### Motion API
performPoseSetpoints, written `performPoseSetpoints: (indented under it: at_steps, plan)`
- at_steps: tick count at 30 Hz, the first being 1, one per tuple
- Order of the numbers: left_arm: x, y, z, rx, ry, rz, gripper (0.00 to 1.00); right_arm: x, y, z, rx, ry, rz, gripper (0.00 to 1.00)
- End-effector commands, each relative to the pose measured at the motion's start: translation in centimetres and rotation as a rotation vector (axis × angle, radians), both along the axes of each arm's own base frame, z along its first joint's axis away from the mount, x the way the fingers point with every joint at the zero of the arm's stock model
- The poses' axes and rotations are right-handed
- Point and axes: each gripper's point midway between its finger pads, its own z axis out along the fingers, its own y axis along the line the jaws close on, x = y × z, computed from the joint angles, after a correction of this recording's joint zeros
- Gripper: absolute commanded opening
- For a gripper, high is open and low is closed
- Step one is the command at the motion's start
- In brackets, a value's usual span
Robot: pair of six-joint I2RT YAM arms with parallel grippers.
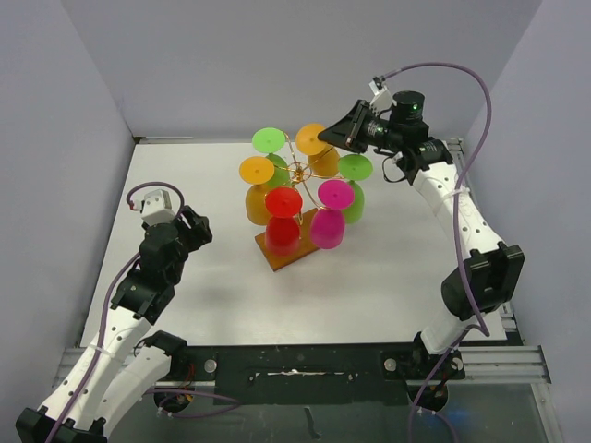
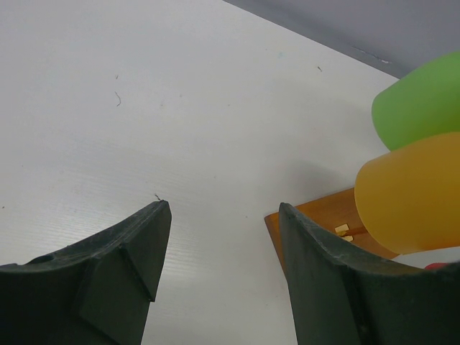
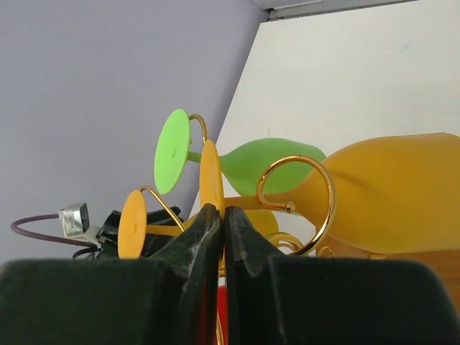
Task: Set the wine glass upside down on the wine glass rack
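Risks first, left to right across the top view. For the left gripper (image 1: 189, 231): sits low left, well apart from the wine glass rack (image 1: 297, 172); yet could clip the wooden base (image 2: 316, 212), close past its right finger in the wrist view, if pushed forward, and set every hanging glass swinging. At centre: crowded with coloured glasses, so easily knocked; green glass (image 1: 268, 140) just beside the wine glass (image 1: 311, 138), orange, hanging bowl-down at the upper middle of the rack. For the right gripper (image 1: 332, 136), upper right: pinches only the thin rim of the foot (image 3: 210, 180); may drag the stem back out of the gold curl (image 3: 295, 201) if drawn away before letting go; may tip the whole rack if pulled sideways.

Jaws next. Left: spread wide, holding nothing, touching nothing, only table (image 2: 180, 108) showing between them. Right: nearly closed, a sliver apart, seemingly clamped on the foot's edge at lower centre of the right wrist frame; cannot confirm firm contact on both pads.
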Motion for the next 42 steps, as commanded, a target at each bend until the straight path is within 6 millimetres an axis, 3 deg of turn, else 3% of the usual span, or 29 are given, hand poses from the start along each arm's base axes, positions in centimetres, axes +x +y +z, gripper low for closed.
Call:
performPoseSetpoints:
  at_steps: [1,18,34,42]
  plan:
    - [0.3,-0.1,2.0,-0.034,-0.063,-0.001,0.59,-1.0,-1.2,4.5,0.018,-0.122,-0.026,0.0]
    - [0.3,-0.1,1.9,-0.035,-0.062,0.0,0.59,-0.8,-3.5,4.2,-0.009,-0.133,-0.093,0.0]
    - [0.3,0.0,1.9,-0.036,-0.062,0.001,0.59,3.2,-3.6,3.5,-0.027,-0.151,-0.105,0.05]
    - [0.3,0.0,2.0,-0.04,-0.065,-0.001,0.59,3.8,-3.1,2.2,-0.054,-0.131,-0.064,0.12]
